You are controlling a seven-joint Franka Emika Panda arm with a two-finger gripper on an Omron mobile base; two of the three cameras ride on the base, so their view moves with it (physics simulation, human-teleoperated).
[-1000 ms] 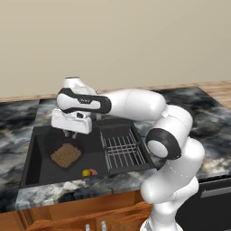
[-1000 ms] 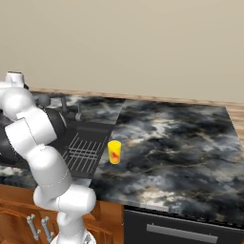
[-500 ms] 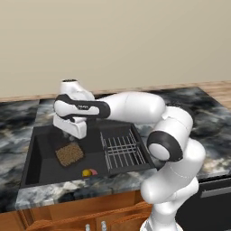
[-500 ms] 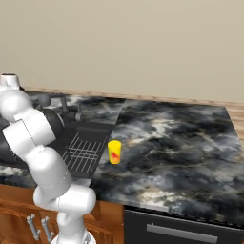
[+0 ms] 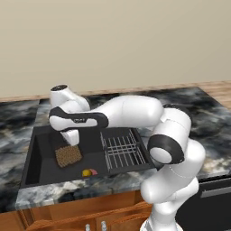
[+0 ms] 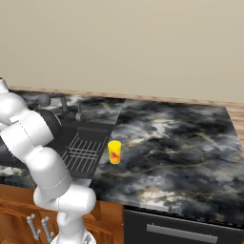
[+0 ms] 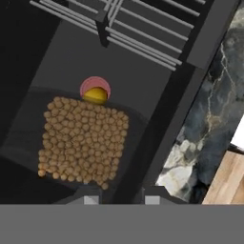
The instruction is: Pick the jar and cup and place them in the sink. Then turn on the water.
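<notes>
The jar (image 5: 68, 155) hangs inside the sink (image 5: 43, 135) at its left part, brown speckled end downward. My gripper (image 5: 69, 142) reaches down from above and is shut on its dark glassy upper part. In the hand view the jar (image 7: 83, 143) lies just beyond my gripper (image 7: 119, 198), over the black floor of the sink (image 7: 143, 71). Whether the jar touches that floor I cannot tell. The cup (image 6: 114, 152), yellow with a red mark, stands upright on the dark marbled counter just right of the sink (image 6: 90, 129).
A grey wire rack (image 5: 124, 149) covers the sink's right part. A small yellow-and-pink blob (image 5: 89, 172) lies on the sink floor near its front wall, close to the jar. Dark tap fittings (image 6: 64, 102) stand behind the basin. Open counter (image 6: 181, 143) stretches to the right.
My hand has sunk lower into the sink with the jar in it, and the wrist has swung a little to the left. The cup has stayed put.
</notes>
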